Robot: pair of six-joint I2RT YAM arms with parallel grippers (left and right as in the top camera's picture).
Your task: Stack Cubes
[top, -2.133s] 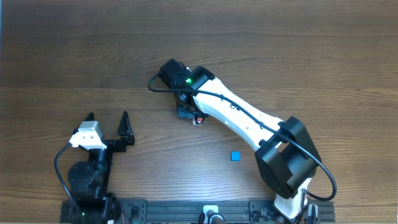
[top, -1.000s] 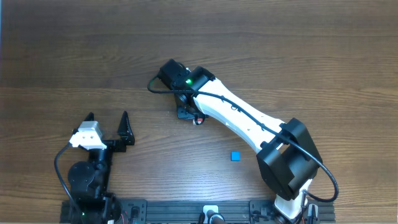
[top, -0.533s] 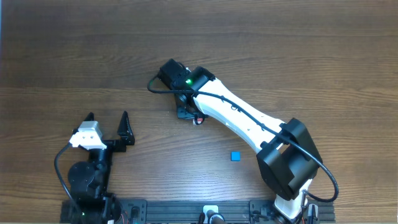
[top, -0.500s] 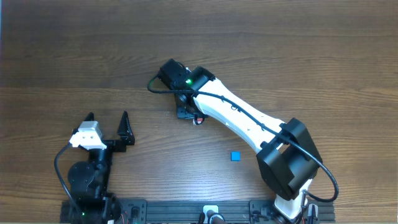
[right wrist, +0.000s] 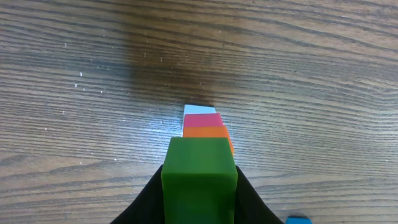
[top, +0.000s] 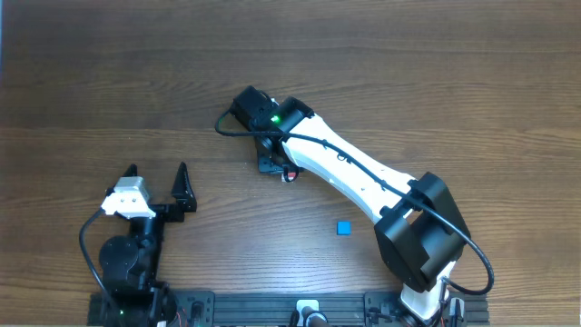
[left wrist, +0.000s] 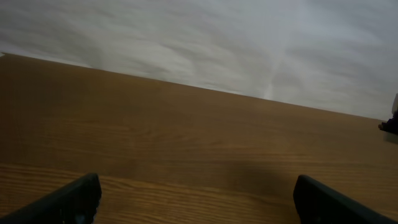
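My right gripper [right wrist: 199,190] is shut on a green cube [right wrist: 199,168], its dark fingers pressed to both sides. The green cube sits atop a stack: an orange cube [right wrist: 207,132], a pink cube [right wrist: 202,120] and a white cube [right wrist: 199,109] peek out beneath it. From above, the right gripper [top: 272,162] is over the table's middle, with a sliver of the stack [top: 289,174] beside it. A lone blue cube [top: 343,227] lies nearer the right arm's base, also at the edge of the wrist view [right wrist: 298,220]. My left gripper [top: 156,179] stands open near its base, nothing between its fingers [left wrist: 68,199].
The wooden table [top: 454,91] stretches bare around the stack and the blue cube. The right arm's white link [top: 354,177] runs diagonally from its base to the table's middle. A pale wall [left wrist: 217,37] rises behind the table's far edge.
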